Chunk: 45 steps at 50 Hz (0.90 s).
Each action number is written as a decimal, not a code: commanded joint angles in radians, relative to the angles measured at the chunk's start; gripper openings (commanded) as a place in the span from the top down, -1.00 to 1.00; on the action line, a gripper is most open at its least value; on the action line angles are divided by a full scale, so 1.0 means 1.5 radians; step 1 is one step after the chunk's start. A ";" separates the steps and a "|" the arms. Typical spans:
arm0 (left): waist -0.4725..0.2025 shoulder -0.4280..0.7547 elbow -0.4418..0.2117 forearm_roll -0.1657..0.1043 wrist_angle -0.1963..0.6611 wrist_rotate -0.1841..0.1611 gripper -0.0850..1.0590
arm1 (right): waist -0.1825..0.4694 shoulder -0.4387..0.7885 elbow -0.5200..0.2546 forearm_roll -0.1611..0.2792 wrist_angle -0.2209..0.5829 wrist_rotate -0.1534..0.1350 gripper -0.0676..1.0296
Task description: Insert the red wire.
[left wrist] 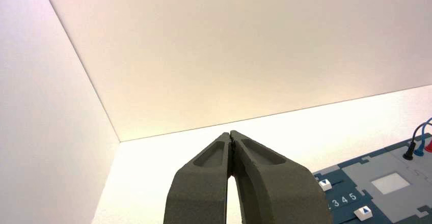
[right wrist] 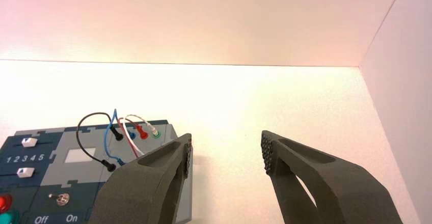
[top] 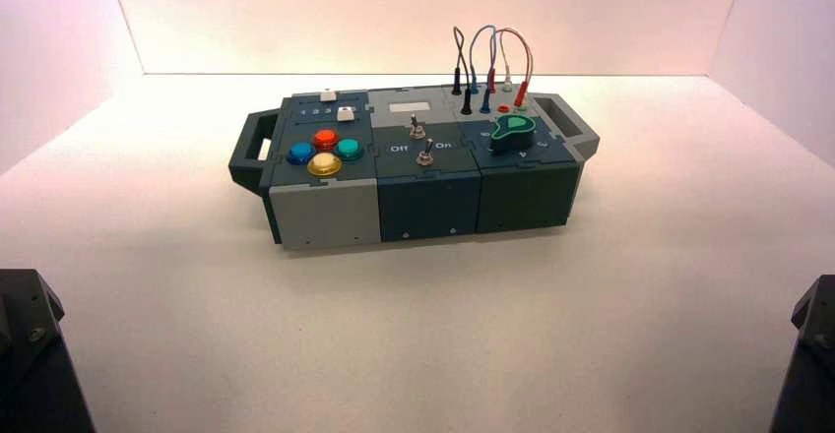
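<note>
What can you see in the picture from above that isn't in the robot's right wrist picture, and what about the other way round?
Only the picture from above shows the green knob, the yellow button, the blue button and the box's handles.

Only the right wrist picture shows the right hand, open beside the box, with nothing in it.

Both show the red button, the white sliders, the Off and On words, the black wire, the blue wire and the red wire.

the green knob (top: pixel 513 132) sits right of the switches (top: pixel 424 153).
</note>
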 commanded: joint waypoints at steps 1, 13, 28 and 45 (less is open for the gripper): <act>0.006 0.009 -0.013 0.003 -0.004 -0.001 0.91 | -0.003 -0.001 -0.006 0.000 0.010 -0.001 -0.42; 0.006 0.017 -0.015 0.008 -0.004 0.004 0.91 | -0.002 0.009 -0.008 0.000 0.012 -0.001 -0.42; 0.006 0.046 -0.019 0.008 -0.003 0.004 0.91 | -0.002 0.053 -0.020 0.000 0.016 -0.001 -0.42; 0.006 0.056 -0.034 0.015 0.046 0.012 0.91 | 0.009 0.067 -0.050 0.019 0.106 0.000 -0.42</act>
